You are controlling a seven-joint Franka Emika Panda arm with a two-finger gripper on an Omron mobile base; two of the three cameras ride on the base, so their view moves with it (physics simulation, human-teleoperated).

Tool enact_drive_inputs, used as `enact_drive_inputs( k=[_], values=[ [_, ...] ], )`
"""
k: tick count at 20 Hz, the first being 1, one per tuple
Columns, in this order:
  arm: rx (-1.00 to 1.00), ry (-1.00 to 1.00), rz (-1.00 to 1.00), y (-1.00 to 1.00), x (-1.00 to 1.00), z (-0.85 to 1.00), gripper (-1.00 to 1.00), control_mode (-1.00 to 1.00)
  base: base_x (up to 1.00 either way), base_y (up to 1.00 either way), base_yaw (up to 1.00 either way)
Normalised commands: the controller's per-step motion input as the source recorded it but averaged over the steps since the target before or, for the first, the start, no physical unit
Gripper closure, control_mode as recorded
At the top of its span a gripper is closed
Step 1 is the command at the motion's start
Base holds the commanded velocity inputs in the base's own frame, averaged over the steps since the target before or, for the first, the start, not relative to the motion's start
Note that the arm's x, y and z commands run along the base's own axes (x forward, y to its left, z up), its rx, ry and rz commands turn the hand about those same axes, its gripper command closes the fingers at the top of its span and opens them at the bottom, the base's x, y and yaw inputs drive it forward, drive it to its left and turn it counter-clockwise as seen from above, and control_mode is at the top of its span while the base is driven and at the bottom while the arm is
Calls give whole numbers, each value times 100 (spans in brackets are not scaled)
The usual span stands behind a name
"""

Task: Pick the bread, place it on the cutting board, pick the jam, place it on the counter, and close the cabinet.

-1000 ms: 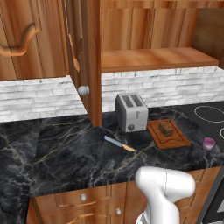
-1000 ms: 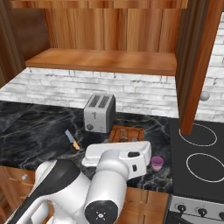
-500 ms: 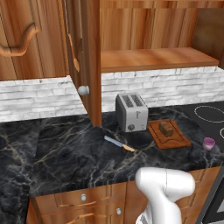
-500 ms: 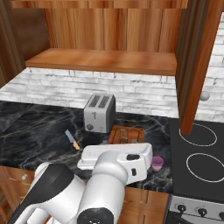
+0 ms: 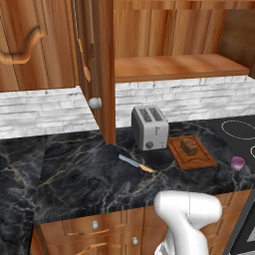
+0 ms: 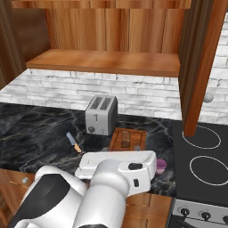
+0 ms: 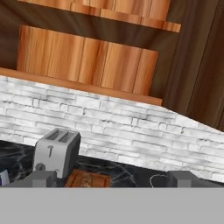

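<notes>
In the left base view, the tall warm-brown wooden cabinet (image 5: 94, 64) stands with its door swung open edge-on, a small round silver knob (image 5: 94, 103) on the door's edge, above the black marble counter with pale veins (image 5: 74, 169). On that counter, left of the other things and towards the front edge, lies a knife with a grey blade and orange handle (image 5: 135, 163). Behind it, close to the white brick back wall (image 5: 45, 107), stands a silver two-slot toaster (image 5: 149, 127). Just right of the toaster lies the flat reddish-brown wooden cutting board (image 5: 191, 152), and the small dark brown bread chunk (image 5: 188, 146) sits on it, near its middle. Further right, near the counter's front right corner and apart from the board, stands the small squat jam jar with a purple lid (image 5: 238, 163). Beyond it is a black stovetop with white rings (image 5: 239, 129).

In the hand view, the gripper (image 7: 111, 178) looks over the toaster and board towards the brick wall; its two dark fingertips (image 7: 43, 178) stand wide apart with nothing between them.
</notes>
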Motion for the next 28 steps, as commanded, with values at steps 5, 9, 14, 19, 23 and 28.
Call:
enact_drive_inputs(
  k=[5, 9, 14, 19, 23, 28],
  values=[
    [0, -7, -5, -4, -30, 0, -100, -100, 0, 0, 0],
    [0, -12, -5, -13, -27, 3, -100, -100, 0, 0, 0],
    [0, -9, -5, -7, -26, 4, -100, -100, 0, 0, 0],
    [0, -3, -4, 0, -20, 9, -100, -100, 0, 0, 0],
    [0, -1, -3, 0, -23, 9, -100, -100, 0, 0, 0],
    [0, -1, -3, 0, -30, 9, -100, -100, 0, 0, 0]
  ],
)
